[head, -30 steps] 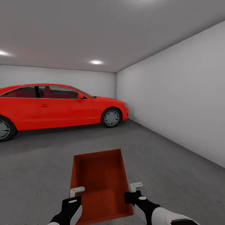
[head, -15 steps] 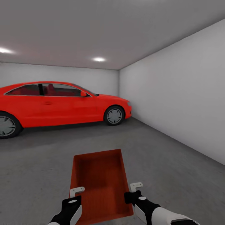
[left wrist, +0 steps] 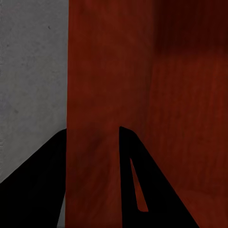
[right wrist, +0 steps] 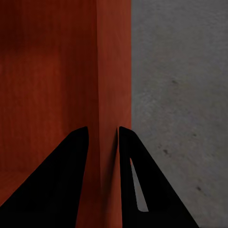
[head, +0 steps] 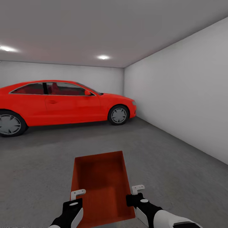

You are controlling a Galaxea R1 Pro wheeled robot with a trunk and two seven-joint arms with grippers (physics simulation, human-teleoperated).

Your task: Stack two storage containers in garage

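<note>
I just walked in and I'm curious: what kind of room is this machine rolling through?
Most likely a garage. A red car is parked on a rough grey concrete floor, and bare white walls stand under a grey ceiling with spotlights.

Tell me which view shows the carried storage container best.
The head view: the whole open storage container shows between the left gripper and right gripper. Each wrist view shows just one wall pinched between fingers.
</note>
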